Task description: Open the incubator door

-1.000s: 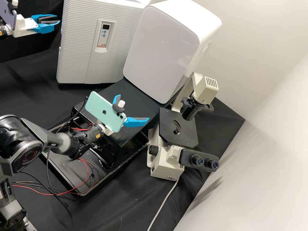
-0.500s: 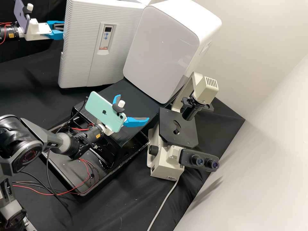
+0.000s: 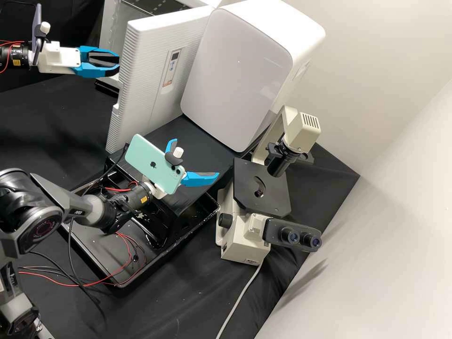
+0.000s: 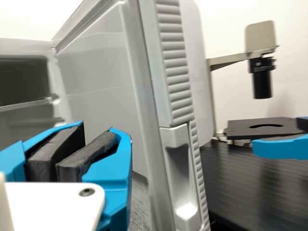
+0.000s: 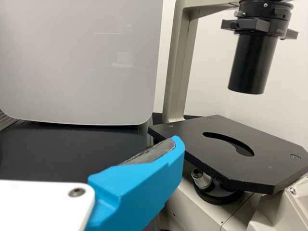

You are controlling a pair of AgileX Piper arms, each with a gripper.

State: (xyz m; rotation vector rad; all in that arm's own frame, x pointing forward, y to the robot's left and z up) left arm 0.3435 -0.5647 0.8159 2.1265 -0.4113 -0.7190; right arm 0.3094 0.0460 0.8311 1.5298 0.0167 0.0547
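Note:
The incubator door point(image 3: 155, 80) stands swung out from the incubator body point(image 3: 110, 28), with a wide opening between them. In the high view my left gripper point(image 3: 115, 63) is at the door's outer edge, its fingers shut. The left wrist view has the same gripper point(image 4: 86, 144) with its pads together, beside the inner face of the door point(image 4: 103, 82); the recessed grip point(image 4: 180, 168) is on the door's edge. My right gripper point(image 3: 195, 157) is open above the black stand; in the right wrist view that gripper point(image 5: 144, 178) shows one finger, nothing against it.
A white cabinet point(image 3: 240, 70) stands right beside the door. The microscope point(image 3: 261, 188) is to the right of my right gripper. A black tray point(image 3: 117, 282) with cables lies below the right arm.
The door has swung outward, exposing the incubator's interior. My left gripper has moved rightward and slightly down, with the door. My right gripper has kept still.

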